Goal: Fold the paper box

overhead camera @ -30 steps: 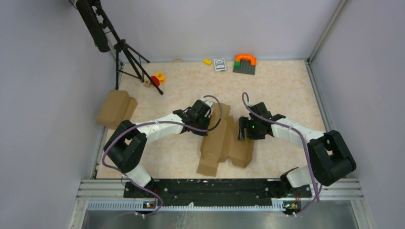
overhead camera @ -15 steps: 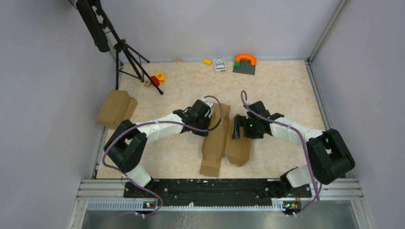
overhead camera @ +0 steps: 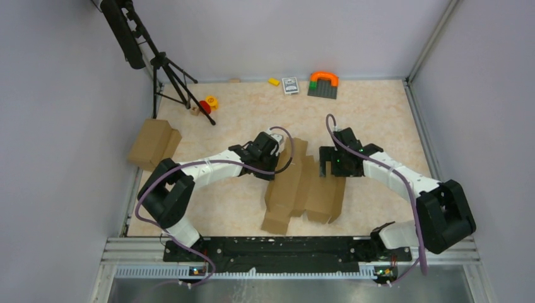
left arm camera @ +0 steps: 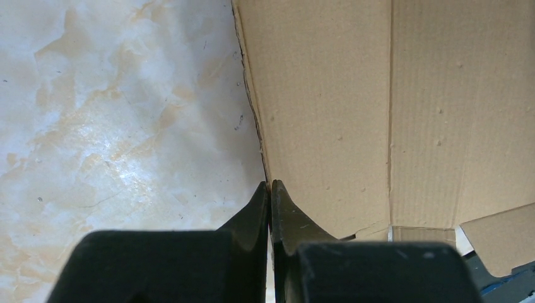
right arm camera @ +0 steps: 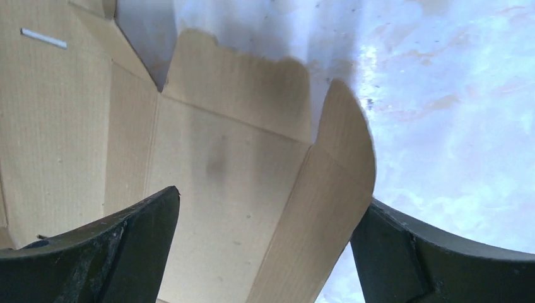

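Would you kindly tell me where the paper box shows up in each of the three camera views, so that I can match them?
Top external: the paper box lies opened out at mid-table.
Left wrist: the paper box fills the upper right.
Right wrist: the paper box fills the left and centre, with a rounded flap toward the right.
Shared landmark: the marbled tabletop beside the box.

Plain lavender-grey walls [overhead camera: 271,38] on three sides, beige marbled tabletop [overhead camera: 378,120], black tripod [overhead camera: 165,72] in far-left corner, aluminium rail [overhead camera: 284,270] along near edge, even light.
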`<control>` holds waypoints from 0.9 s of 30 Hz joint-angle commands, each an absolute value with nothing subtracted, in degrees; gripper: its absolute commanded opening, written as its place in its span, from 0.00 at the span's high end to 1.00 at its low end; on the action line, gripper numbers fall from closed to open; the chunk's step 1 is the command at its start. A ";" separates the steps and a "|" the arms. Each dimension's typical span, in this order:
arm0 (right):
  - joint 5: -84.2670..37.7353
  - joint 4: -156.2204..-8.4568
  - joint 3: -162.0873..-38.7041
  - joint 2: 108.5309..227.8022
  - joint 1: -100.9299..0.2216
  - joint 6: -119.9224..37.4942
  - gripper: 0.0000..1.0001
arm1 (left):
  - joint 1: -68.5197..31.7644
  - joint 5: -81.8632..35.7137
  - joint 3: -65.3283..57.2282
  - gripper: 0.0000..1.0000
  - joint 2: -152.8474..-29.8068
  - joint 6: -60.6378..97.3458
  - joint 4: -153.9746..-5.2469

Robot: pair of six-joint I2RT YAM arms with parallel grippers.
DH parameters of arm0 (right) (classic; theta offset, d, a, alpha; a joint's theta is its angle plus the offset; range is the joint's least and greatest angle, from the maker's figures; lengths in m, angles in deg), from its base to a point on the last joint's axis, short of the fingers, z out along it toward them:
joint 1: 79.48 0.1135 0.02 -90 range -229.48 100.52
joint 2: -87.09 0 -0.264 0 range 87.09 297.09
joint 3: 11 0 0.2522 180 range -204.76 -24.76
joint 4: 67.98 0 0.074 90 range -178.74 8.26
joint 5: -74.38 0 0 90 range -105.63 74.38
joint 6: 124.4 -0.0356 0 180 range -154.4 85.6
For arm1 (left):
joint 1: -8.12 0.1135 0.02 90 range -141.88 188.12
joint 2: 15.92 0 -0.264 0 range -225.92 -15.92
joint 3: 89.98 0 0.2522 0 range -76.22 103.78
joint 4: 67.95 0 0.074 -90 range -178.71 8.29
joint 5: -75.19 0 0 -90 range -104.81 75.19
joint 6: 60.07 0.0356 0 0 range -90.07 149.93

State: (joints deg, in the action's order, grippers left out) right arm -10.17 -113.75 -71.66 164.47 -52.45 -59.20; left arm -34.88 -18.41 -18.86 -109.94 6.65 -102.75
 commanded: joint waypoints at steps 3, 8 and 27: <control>-7.12 -116.74 -74.36 160.71 -55.77 -57.63 0.01 | -34.65 -17.47 -17.29 1.00 -111.01 7.75 -104.34; -4.47 -118.75 -73.77 159.89 -57.45 -57.88 0.04 | -34.20 -16.77 -18.00 1.00 -110.45 7.35 -104.44; -13.86 -112.76 -60.90 152.26 -58.36 -71.32 0.36 | -30.08 -13.02 -22.42 1.00 -107.12 2.78 -104.81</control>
State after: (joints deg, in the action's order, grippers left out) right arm -11.02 -117.18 -63.63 156.65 -57.66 -67.50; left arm -30.86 -16.18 -21.06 -108.78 2.91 -103.12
